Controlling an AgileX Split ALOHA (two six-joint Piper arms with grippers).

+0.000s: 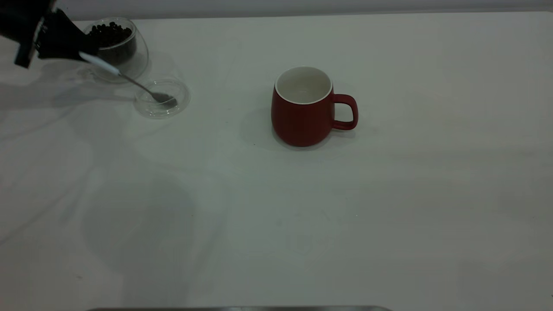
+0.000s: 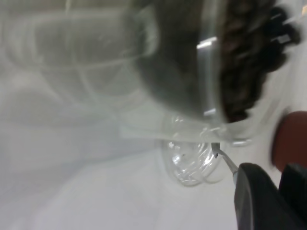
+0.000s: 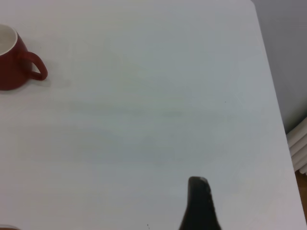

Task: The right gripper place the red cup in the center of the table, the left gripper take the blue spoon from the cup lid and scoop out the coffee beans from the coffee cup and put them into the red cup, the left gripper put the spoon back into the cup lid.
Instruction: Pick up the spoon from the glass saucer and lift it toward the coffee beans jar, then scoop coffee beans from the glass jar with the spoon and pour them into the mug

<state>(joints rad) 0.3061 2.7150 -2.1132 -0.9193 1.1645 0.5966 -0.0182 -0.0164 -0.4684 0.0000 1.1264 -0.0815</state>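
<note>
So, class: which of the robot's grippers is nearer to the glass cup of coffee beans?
Left. The left gripper is right beside the glass cup, holding the spoon. The right gripper is far off, beyond the red cup.

The counter (image 1: 302,224) was a plain white, smooth, matt surface that took soft shadows without glare. The red cup (image 1: 302,116) looked ceramic, its dark red outside satin rather than shiny, its inside and rim a smooth white glaze. The coffee cup (image 1: 125,56) was clear glass, double-walled and glossy, with small bright reflections along its wall. The beans (image 1: 110,32) in it were dark and faintly shiny. The lid (image 1: 162,98) was clear, smooth and glossy as well. The spoon (image 1: 129,80) had a pale, matt handle and a thin, polished metal neck and bowl. The left end effector (image 1: 82,47) was matt black, plastic-looking.
</note>
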